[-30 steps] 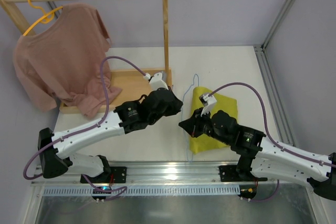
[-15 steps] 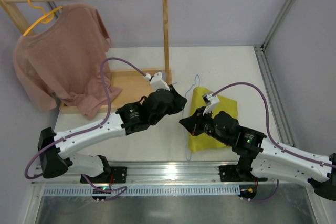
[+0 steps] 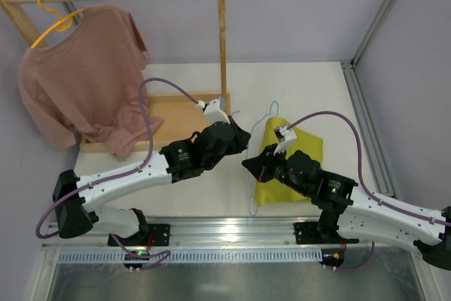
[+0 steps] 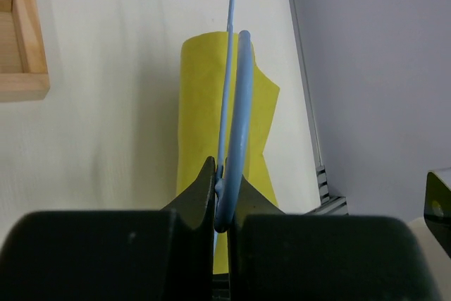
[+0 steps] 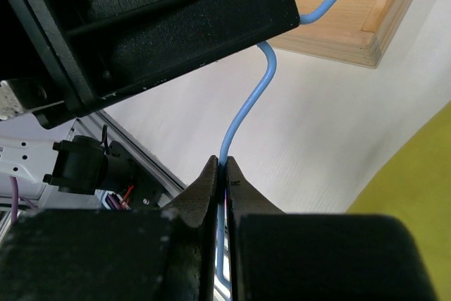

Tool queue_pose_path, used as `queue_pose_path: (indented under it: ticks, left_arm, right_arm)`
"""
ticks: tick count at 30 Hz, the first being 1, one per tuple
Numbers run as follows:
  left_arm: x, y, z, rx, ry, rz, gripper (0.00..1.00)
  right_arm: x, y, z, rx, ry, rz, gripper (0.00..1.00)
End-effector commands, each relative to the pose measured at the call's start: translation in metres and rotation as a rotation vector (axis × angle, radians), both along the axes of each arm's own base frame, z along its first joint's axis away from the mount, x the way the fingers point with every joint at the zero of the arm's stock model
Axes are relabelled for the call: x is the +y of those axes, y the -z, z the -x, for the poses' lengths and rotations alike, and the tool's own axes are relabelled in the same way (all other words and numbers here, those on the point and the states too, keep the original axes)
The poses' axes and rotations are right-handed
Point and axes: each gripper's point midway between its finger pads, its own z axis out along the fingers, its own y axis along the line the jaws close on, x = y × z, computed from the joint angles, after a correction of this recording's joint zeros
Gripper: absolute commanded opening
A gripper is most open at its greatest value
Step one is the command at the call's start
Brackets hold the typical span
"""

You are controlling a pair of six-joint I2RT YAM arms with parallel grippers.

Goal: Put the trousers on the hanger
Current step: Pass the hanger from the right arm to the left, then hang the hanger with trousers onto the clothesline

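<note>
The yellow-green trousers [image 3: 299,147] hang draped over the hanger above the table right of centre; they also show in the left wrist view [image 4: 199,103] and at the right wrist view's lower right edge [image 5: 419,195]. The thin light-blue hanger [image 3: 266,113] stands on edge along their left side, its hook toward the back. My left gripper [image 3: 238,139] is shut on the hanger's thicker blue part [image 4: 237,103], jaws pinching it [image 4: 224,195]. My right gripper [image 3: 251,167] is shut on the hanger's thin wire [image 5: 246,111], fingertips closed around it [image 5: 225,170].
A wooden rack [image 3: 222,40] with a tray base [image 3: 173,107] stands at the back left. A dusty-pink T-shirt [image 3: 84,68] hangs there on a yellow hanger [image 3: 56,19]. The tray corner [image 5: 352,40] is close behind my grippers. Metal frame rails [image 3: 366,132] border the right.
Both grippers have shifted slightly right and away with the hanger. The hanger's hook now stands a little farther right, over the trousers' back left corner.
</note>
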Motion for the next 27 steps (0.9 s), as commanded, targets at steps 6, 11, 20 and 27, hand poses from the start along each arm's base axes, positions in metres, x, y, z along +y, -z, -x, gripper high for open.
queue_pose_path:
  ticks: [6, 11, 20, 27]
  left_arm:
    - [-0.005, -0.046, -0.003, -0.088, -0.044, 0.101, 0.0]
    - [0.012, -0.073, -0.001, -0.101, -0.057, 0.024, 0.0]
    - [0.041, -0.116, 0.011, -0.123, -0.045, 0.009, 0.0]
    - [0.075, -0.15, 0.022, -0.161, -0.053, -0.005, 0.0]
  right_arm:
    - [0.006, -0.054, 0.01, -0.054, -0.051, -0.158, 0.19]
    - [-0.029, -0.055, 0.019, -0.014, 0.004, -0.123, 0.38]
    - [-0.086, 0.025, 0.015, 0.121, 0.23, -0.019, 0.38]
    - [-0.071, 0.072, 0.019, 0.213, 0.21, 0.031, 0.38]
